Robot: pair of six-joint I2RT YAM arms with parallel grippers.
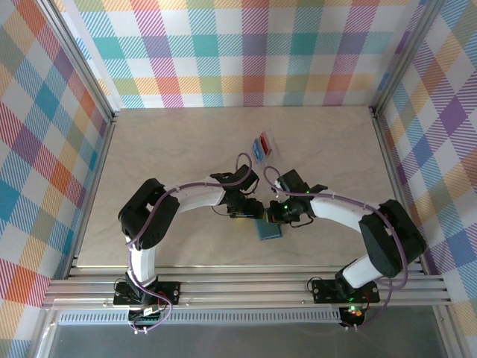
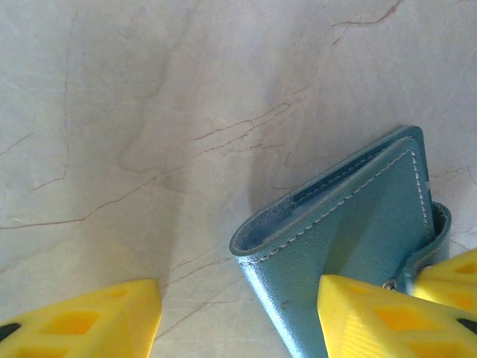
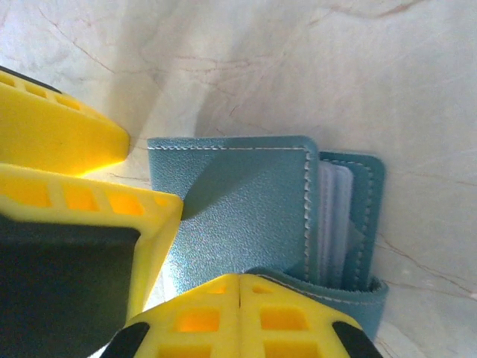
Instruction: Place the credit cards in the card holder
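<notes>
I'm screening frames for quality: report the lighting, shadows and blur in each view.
Top external: even soft light, sharp, faint shadows around the card holder. Left wrist: holder crisp, the left gripper's fingers sharp, broad shadow on the table. Right wrist: table bright and pale at upper right, a shadow crosses the holder's cover.

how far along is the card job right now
Done: nothing yet; the red and blue plastic cards lie in the clear plastic case. In hand: the small teal soft folding wallet, its strap seemingly pinched by the shut right claw, open left claw over its edge. Still to do: open it, load the cards.
</notes>
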